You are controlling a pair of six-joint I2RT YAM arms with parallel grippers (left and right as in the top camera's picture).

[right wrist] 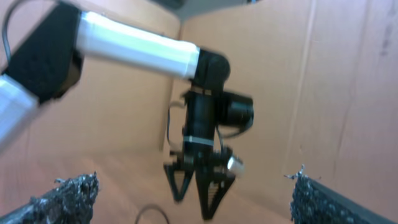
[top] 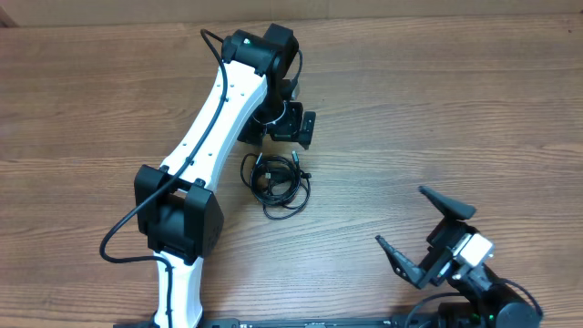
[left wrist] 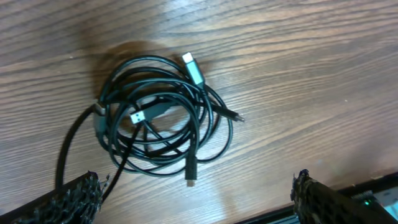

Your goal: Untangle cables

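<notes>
The cables lie on the wooden table as one tangled coil of thin black cords. In the left wrist view the cables show a silver-tipped plug at the top and another plug at the bottom. My left gripper hangs open just beyond the coil. Its fingertips straddle bare wood on the near side of the cords and hold nothing. My right gripper stands open at the front right, far from the coil. A bit of cable loop shows low in the right wrist view.
The left arm's white links stretch from the front edge diagonally over the table's left middle. A thick black arm cable loops out at the front left. A cardboard wall stands behind the table.
</notes>
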